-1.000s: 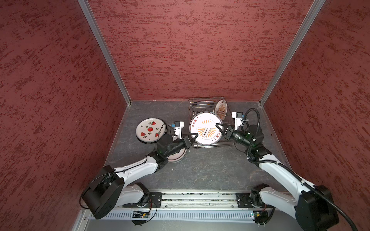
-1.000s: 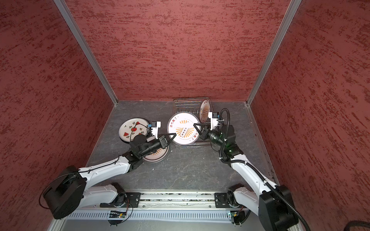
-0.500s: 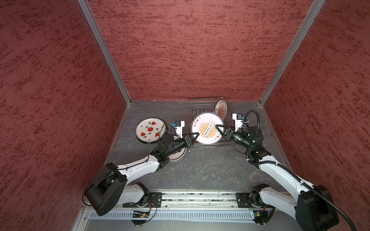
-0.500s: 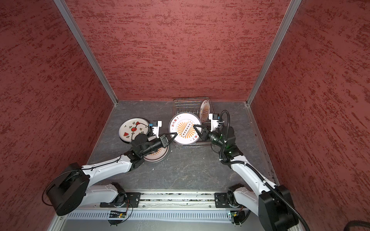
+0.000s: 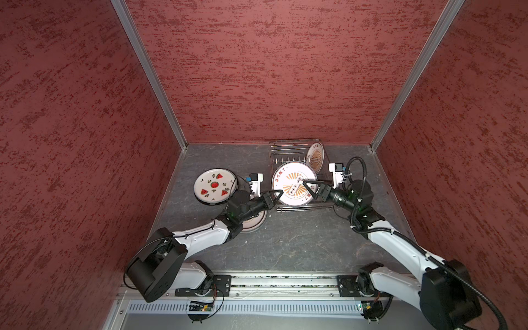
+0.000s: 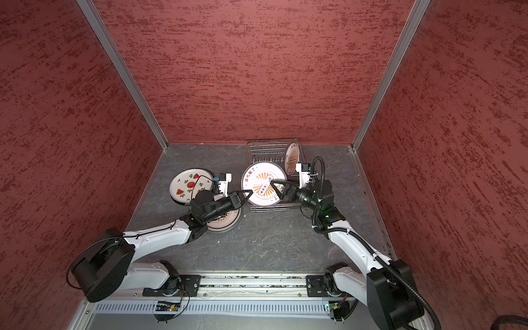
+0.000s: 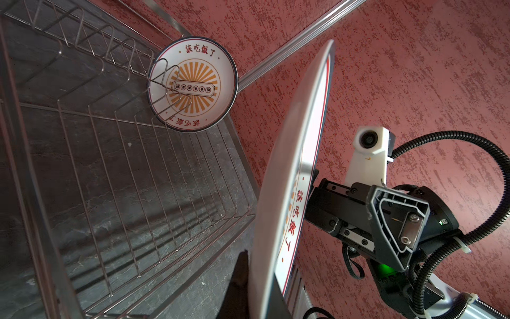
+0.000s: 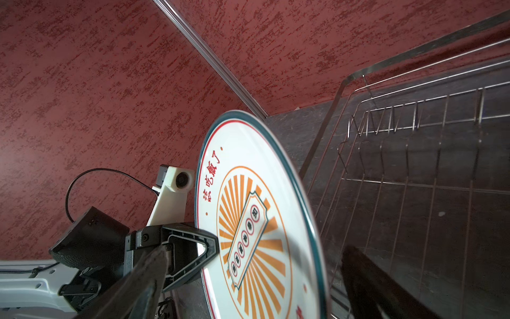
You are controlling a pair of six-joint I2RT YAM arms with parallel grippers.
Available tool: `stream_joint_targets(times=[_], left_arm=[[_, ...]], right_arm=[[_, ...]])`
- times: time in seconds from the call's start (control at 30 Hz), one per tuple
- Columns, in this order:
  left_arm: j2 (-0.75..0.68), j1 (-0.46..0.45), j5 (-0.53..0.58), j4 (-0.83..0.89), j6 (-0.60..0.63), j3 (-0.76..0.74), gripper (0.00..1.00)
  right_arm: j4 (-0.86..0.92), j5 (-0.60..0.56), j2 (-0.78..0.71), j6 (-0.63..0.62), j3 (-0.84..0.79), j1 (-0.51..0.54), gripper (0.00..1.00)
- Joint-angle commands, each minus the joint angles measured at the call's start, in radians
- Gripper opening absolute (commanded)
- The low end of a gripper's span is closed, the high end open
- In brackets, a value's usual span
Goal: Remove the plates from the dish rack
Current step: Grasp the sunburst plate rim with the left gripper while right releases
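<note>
Nearest the counter's front edge, a sunburst plate (image 5: 255, 222) is lying flat under our left arm, with a watermelon plate (image 5: 214, 185) beyond it toward the left edge. Our left hand (image 5: 276, 197) is clamping the rim of the lifted plate (image 5: 290, 175), tilted over the dish rack (image 5: 285, 151), likely for a handover. Our right hand (image 5: 308, 190) is gaping wide, apparently gripping nothing. The lifted plate is showing white with a teal rim, an orange sunburst and red characters. A matching plate (image 5: 315, 155) is standing between prongs toward the counter's far edge.

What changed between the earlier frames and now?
The right pincer opened and let go of the raised sunburst plate; its jaws now straddle the rim. The left pincer stays shut on its opposite edge. Unchanged: that plate's position, the dish rack with one standing plate, the watermelon plate.
</note>
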State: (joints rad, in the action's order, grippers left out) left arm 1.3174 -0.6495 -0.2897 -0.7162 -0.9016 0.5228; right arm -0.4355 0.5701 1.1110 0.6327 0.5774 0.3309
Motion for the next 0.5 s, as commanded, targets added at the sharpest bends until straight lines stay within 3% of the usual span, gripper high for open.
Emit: stream_joint_targets(times=[0.0,0.23,0.47], left_arm=[[-0.062,0.030,0.016,-0.040,-0.023,-0.010,0.00],[-0.171,0.111,-0.010,-0.004,-0.063,-0.083,0.00],[-0.363,0.159,0.061,0.219,-0.043,-0.119,0.00]], right_arm=[[0.017,-0.036,-0.003,-0.030,0.038,0.006,0.99],[0.014,-0.056,-0.007,-0.042,0.036,0.007,0.99],[-0.006,-0.042,0.016,-0.050,0.043,0.023,0.99]])
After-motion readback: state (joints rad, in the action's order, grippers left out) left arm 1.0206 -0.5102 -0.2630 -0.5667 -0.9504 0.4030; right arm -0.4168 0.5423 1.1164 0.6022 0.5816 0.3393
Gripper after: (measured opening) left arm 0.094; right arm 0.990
